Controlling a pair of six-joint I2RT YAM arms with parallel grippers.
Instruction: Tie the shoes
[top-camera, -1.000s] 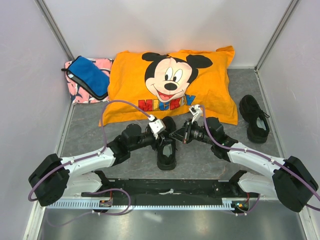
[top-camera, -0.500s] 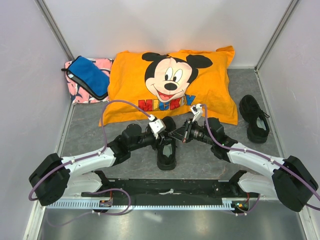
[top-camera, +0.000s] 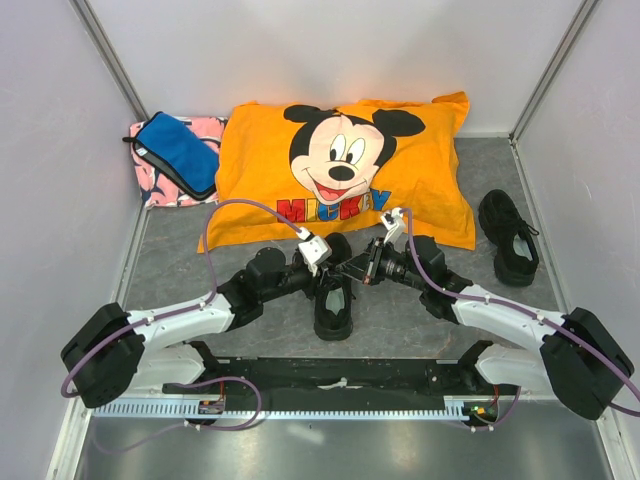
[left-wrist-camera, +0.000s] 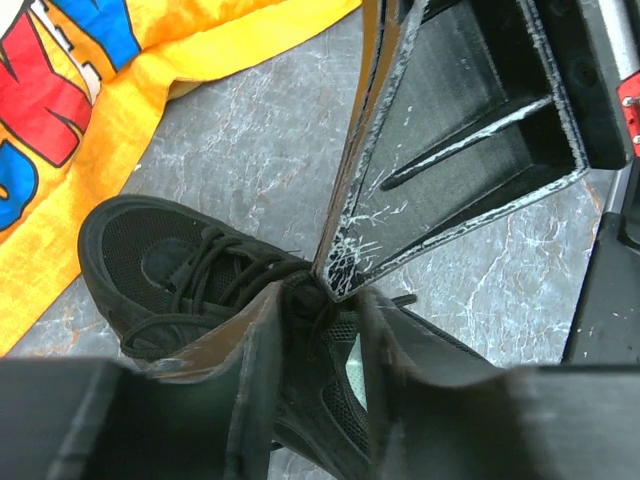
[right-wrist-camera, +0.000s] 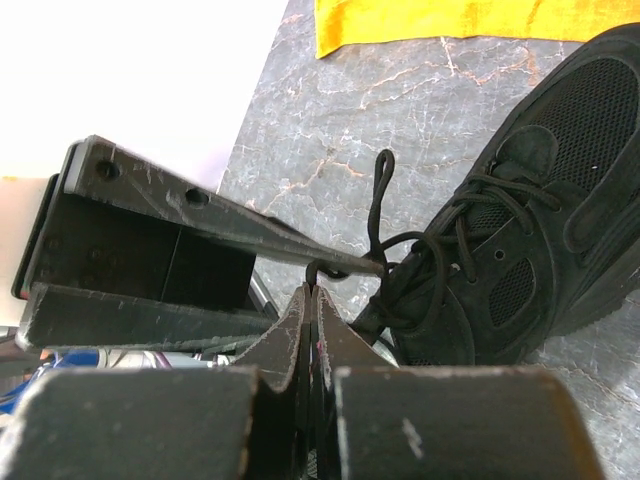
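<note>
From above, the laced front of the near all-black low-top sneaker (top-camera: 333, 318) is covered by the left gripper (top-camera: 329, 272) and right gripper (top-camera: 350, 268). In the left wrist view its heel is hidden behind the fingers (left-wrist-camera: 255, 370); whether a lace is pinched there cannot be told.

Black on a grey-veined table (top-camera: 400, 320), orange behind!
2 shoes (top-camera: 333, 322) all black, laces (right-wrist-camera: 460, 225) too; orange pillow (top-camera: 250, 190), black-eared mouse print, red-blue lettering; blue pouch (top-camera: 180, 152) on pink patterned cloth (top-camera: 150, 190).

White-linked, black-jointed arms (top-camera: 185, 320) carry purple cables (top-camera: 212, 230) and scratched black pincer fingers (left-wrist-camera: 460, 140).
</note>
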